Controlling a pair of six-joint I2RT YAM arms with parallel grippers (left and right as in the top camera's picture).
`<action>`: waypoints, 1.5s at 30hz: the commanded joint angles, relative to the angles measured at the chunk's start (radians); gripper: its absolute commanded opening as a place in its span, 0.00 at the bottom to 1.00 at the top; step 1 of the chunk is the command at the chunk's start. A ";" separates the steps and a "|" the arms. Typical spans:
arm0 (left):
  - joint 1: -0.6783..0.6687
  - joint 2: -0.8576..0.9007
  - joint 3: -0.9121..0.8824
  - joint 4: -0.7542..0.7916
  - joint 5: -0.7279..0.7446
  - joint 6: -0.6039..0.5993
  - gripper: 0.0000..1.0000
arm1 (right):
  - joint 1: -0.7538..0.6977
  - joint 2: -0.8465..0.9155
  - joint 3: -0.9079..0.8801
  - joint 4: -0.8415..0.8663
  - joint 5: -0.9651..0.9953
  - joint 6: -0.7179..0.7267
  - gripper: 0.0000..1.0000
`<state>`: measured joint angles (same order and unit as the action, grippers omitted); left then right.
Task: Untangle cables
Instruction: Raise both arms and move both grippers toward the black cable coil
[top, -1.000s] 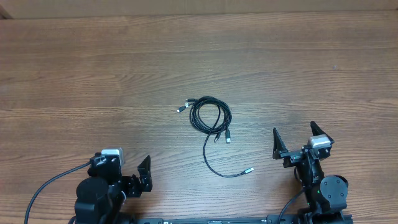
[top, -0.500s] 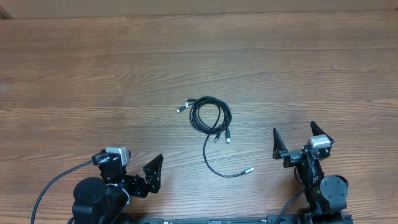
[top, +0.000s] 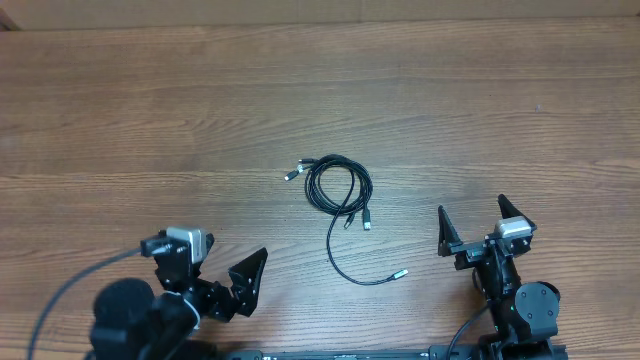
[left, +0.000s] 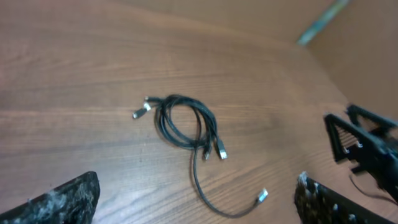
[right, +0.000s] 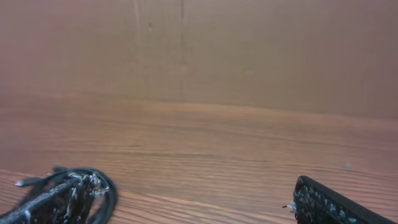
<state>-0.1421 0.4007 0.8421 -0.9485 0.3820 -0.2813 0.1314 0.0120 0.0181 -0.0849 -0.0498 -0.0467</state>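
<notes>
Black cables (top: 338, 190) lie tangled near the middle of the wooden bench (top: 150, 120), wound into a loose coil. Two silver plugs (top: 292, 172) stick out of the coil toward the bench's far left. Two more lie at the coil's near side, and one loose tail curves toward the bench's near edge, ending in an end plug (top: 399, 273). The left gripper (left: 198, 180) hovers at the bench's near-left edge, the right gripper (top: 472, 207) at its near-right edge. Both sets of jaws are spread wide, released, well apart from the cables.
</notes>
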 joint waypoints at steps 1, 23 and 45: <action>0.004 0.160 0.214 -0.093 0.050 0.132 1.00 | -0.002 -0.005 -0.010 0.014 -0.068 0.169 1.00; 0.004 0.862 0.922 -0.431 0.167 0.192 0.43 | -0.003 0.578 0.808 -0.644 -0.357 0.296 1.00; -0.091 1.168 0.606 -0.154 0.167 0.142 0.04 | -0.002 1.279 1.180 -1.029 -0.468 0.312 0.28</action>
<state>-0.2066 1.5444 1.5120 -1.1656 0.5346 -0.1024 0.1314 1.2606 1.1782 -1.1286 -0.5003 0.2680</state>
